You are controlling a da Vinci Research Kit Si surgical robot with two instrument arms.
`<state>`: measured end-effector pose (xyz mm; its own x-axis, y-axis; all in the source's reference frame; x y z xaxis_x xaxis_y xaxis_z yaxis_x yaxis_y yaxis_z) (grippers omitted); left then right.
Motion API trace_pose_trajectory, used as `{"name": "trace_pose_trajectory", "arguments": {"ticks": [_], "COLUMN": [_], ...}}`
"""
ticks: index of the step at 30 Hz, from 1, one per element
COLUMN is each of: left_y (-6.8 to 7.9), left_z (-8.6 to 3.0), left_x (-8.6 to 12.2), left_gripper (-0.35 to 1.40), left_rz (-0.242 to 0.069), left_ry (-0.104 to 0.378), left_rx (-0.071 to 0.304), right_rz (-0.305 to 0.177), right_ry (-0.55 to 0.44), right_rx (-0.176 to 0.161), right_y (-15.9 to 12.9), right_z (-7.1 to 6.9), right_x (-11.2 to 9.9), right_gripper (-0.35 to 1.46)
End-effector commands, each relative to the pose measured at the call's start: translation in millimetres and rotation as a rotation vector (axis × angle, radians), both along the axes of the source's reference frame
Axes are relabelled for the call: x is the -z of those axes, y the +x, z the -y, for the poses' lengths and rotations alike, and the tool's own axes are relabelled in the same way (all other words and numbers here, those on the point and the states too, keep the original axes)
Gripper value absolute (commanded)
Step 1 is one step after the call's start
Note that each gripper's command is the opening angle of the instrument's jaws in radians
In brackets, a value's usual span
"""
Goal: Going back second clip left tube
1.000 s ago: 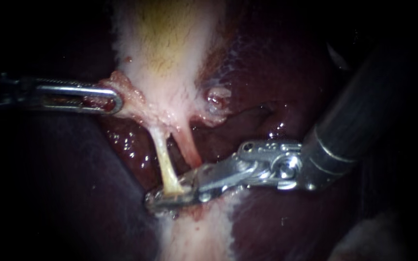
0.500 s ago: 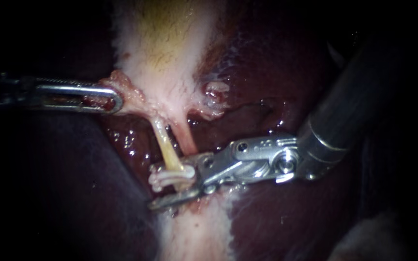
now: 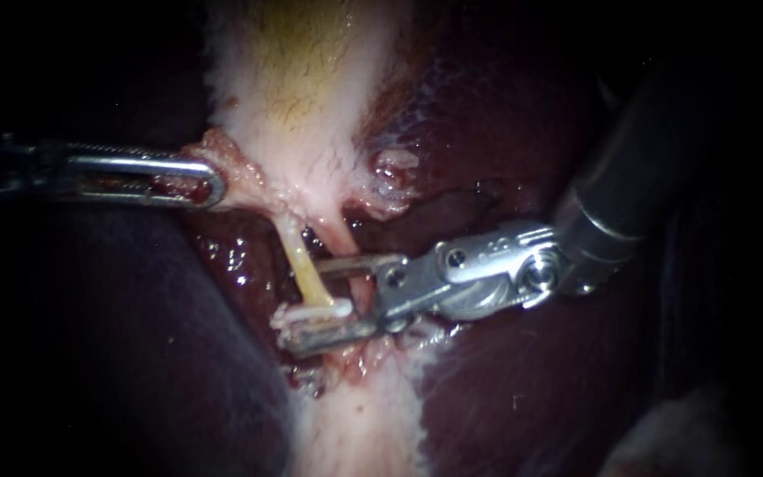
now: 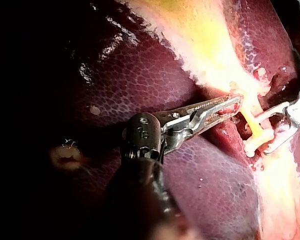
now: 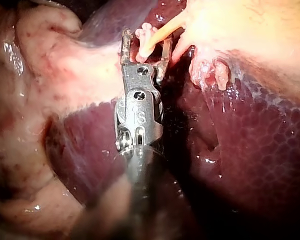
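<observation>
The yellow left tube (image 3: 304,265) runs down from the pale gallbladder (image 3: 302,97). A white clip (image 3: 318,312) sits across its lower end. My right instrument (image 3: 311,300) comes in from the right, jaws open, one above the clip and one under it, with tube and clip in the gap. A pinker right tube (image 3: 346,252) lies just behind. My left instrument (image 3: 198,184) is shut on tissue at the gallbladder's edge. The left wrist view shows that hold (image 4: 229,105), with the clip (image 4: 254,146) ahead. From the right wrist, the open jaws (image 5: 145,42) flank the clip (image 5: 144,33).
Dark red liver (image 3: 532,397) surrounds the site on both sides. A pale band of tissue (image 3: 355,433) runs down below the clip. A small raw stump (image 3: 395,172) sits to the right of the gallbladder's neck. The right instrument's thick shaft (image 3: 638,177) fills the upper right.
The right instrument's jaws, shut low on the left tube a second ago, have opened and left a white clip there. Its wrist has risen and drawn slightly right. The left instrument holds still.
</observation>
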<state>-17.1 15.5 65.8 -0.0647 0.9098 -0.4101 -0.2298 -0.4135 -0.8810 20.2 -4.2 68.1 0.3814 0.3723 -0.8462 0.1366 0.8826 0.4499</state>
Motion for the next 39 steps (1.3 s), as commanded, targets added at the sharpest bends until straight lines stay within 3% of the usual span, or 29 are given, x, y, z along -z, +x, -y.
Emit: {"name": "trace_pose_trajectory", "arguments": {"ticks": [1, 9, 19, 25, 39], "left_y": [0.1, 0.1, 0.1, 0.1, -1.3], "left_z": [0.0, 0.0, 0.0, 0.0, -0.2], "left_x": [0.0, 0.0, 0.0, 0.0, -2.0], "left_gripper": [-0.35, -0.35, -0.35, -0.35, -0.35], "left_rz": [0.000, 0.000, 0.000, 0.001, -0.003], "left_ry": [0.000, 0.000, 0.000, 0.000, -0.007], "left_rx": [0.000, -0.001, -0.001, -0.001, 0.003], "right_rz": [-0.003, -0.034, -0.004, 0.004, 0.003], "right_ry": [-0.008, -0.060, -0.103, -0.114, -0.114], "right_rx": [0.001, 0.031, -0.029, -0.043, -0.041], "right_y": [-0.6, -6.4, -12.7, -14.0, -14.1], "right_z": [-0.1, -1.9, -4.5, -5.3, -5.2], "right_x": [0.3, 2.8, 5.5, 6.0, 6.2], "right_gripper": [0.50, 0.50, 0.50, 0.50, 0.50]}}
